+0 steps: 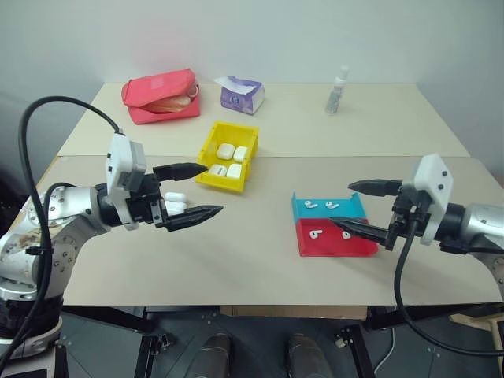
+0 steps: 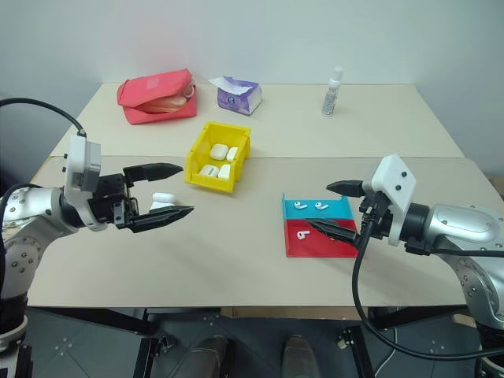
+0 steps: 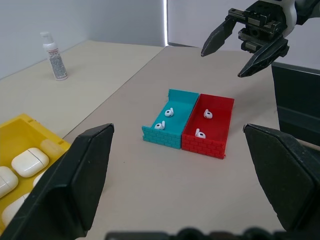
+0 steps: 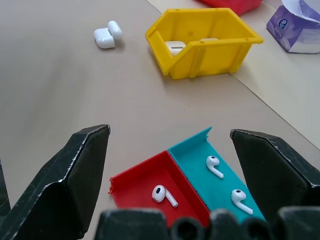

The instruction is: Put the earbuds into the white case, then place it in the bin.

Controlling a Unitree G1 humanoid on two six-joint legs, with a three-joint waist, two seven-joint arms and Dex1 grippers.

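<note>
The white case (image 1: 175, 202) lies on the table with its lid open, left of the tray and in front of the yellow bin (image 1: 221, 185). My left gripper (image 1: 213, 189) hovers open above the table just right of the case, holding nothing. Several earbuds (image 4: 215, 166) lie in a teal-and-red tray (image 1: 346, 246), some in the teal half and some in the red half (image 1: 315, 233). At the tray's right side my right gripper (image 1: 341, 205) hangs open and empty, its lower finger over the red half.
Several more white cases (image 1: 226, 150) lie inside the bin. At the back of the table stand a red pouch (image 1: 161, 96), a purple tissue box (image 1: 242, 94) and a small clear bottle (image 1: 337, 90). Bare tabletop stretches between the case and the tray.
</note>
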